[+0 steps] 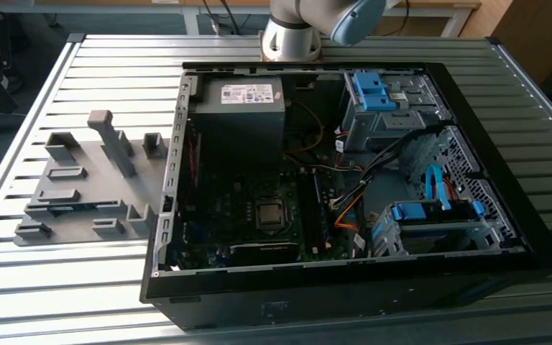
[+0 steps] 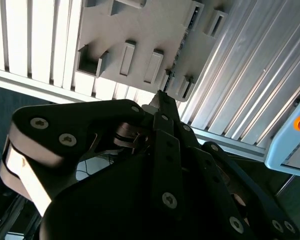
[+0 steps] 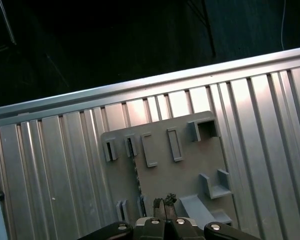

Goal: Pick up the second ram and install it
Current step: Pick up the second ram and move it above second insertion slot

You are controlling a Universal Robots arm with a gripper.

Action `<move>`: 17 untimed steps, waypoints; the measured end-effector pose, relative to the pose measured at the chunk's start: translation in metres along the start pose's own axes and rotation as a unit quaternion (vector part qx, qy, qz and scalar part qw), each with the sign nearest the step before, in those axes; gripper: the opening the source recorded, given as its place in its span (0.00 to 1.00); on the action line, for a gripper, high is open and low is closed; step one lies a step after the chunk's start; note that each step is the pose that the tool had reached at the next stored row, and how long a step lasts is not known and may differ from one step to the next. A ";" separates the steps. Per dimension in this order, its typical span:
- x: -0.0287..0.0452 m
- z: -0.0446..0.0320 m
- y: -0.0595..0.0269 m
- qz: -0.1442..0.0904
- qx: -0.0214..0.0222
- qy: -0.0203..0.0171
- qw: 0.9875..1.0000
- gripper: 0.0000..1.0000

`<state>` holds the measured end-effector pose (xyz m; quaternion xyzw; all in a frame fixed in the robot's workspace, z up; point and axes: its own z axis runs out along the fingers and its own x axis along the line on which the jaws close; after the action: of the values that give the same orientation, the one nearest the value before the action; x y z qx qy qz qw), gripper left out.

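One hand [image 3: 163, 201], closed, well above grey tray [image 3: 182, 172] — pointing down.

room above table [image 1: 65, 287], tray posts [image 1: 115, 147] — obstacles

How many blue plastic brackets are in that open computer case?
2. One blue bracket sits at the far end near the power supply; the other bracket is nearer, on the exterior view's right. More may be hidden.

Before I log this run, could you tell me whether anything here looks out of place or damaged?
Nothing stands out. The memory stick stands on edge in the grey tray, the gripper hangs above that tray, and the open computer case lies flat on the slatted table.
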<state>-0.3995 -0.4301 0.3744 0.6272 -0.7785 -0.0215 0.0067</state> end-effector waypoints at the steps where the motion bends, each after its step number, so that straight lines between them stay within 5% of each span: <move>1: 0.0000 0.0001 0.0000 -0.001 0.000 0.000 1.000 0.11; 7: 0.0001 0.0013 -0.0001 -0.022 0.000 0.001 1.000 0.11; 12: 0.0001 0.0029 -0.0002 -0.059 -0.001 0.002 0.998 0.11; 17: 0.0005 0.0045 0.0000 -0.070 0.001 0.003 0.998 0.11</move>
<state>-0.3998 -0.4305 0.3699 0.6802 -0.7328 -0.0189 0.0066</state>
